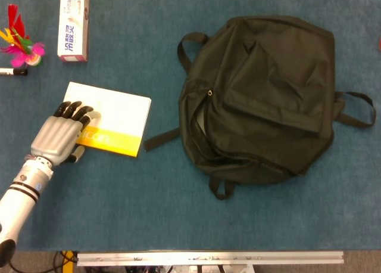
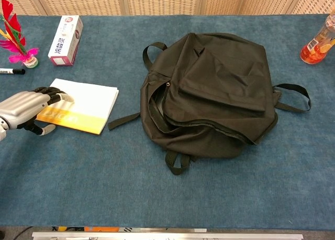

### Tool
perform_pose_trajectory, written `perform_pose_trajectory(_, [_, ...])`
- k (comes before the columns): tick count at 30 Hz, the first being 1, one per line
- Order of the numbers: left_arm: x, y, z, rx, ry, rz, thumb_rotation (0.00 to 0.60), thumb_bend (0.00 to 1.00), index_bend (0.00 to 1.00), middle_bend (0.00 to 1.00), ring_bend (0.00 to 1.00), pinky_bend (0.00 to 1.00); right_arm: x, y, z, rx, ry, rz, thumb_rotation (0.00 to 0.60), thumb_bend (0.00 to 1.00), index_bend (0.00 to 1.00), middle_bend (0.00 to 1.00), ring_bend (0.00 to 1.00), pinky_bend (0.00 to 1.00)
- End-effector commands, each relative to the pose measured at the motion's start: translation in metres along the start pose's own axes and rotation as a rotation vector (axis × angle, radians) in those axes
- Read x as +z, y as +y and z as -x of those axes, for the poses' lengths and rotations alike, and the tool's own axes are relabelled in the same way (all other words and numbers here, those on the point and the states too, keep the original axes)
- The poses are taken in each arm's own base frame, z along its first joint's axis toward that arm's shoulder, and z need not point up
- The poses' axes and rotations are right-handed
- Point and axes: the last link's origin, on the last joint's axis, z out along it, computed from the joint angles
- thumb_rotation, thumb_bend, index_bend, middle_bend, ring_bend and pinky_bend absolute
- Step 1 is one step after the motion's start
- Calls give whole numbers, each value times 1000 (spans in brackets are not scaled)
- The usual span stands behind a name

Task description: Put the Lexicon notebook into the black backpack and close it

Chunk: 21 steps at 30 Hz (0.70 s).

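Two views, head view first: the left hand (image 1: pixel 59 139) is laid flat on the near-left corner of the Lexicon notebook (image 1: pixel 113 119), fingers (image 1: pixel 76 112) extended over the cover; whether a thumb is hooked under the edge cannot be told.
Notebook position: flat on the blue desk (image 1: pixel 119 213), at about 9 o'clock from the black backpack (image 1: pixel 262 97) and close beside it.
Backpack opening: the main zip gapes along the 8 o'clock side, facing the notebook.
Other items: a white box (image 1: pixel 74 24) at 11 o'clock of the notebook, a feathered shuttlecock (image 1: pixel 22 46) and a marker (image 1: pixel 12 72) at 10 o'clock.
Chest view: the same left hand (image 2: pixel 29 108) is seen pressing the yellow band of the notebook (image 2: pixel 81 104); nothing is clasped, fingers fairly close together.
Bottle: an orange bottle (image 2: pixel 316 43) stands at 2 o'clock of the backpack (image 2: pixel 214 93).
Right hand: not seen in either view.
Step in hand, judged: the notebook is to be secured and brought toward the zip gap.
Advice: downward pressure should be kept even so the cover is not buckled, and the loose strap (image 2: pixel 123 121) should be avoided.
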Motion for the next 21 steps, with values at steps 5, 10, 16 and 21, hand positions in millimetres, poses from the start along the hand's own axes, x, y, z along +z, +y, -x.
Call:
perform_pose_trajectory(5, [6, 3, 1, -16, 10, -8, 600, 328, 197, 177, 96, 73, -2, 4, -1, 7, 4, 11, 600, 0, 247, 355, 245, 470])
perform_pose_trajectory(10, [9, 3, 2, -19, 6, -13, 600, 328, 208, 191, 106, 79, -4, 6, -2, 11, 7, 16, 600, 0, 247, 355, 245, 472])
perform_pose_trajectory(16, [14, 8, 5, -93, 14, -12, 600, 328, 263, 239, 154, 111, -4, 8, -3, 15, 7, 20, 600, 0, 247, 355, 245, 472])
perform_pose_trajectory(21, [22, 15, 3, -167, 69, -7, 600, 328, 347, 315, 230, 168, -5, 10, -4, 18, 10, 25, 600, 0, 247, 355, 246, 472])
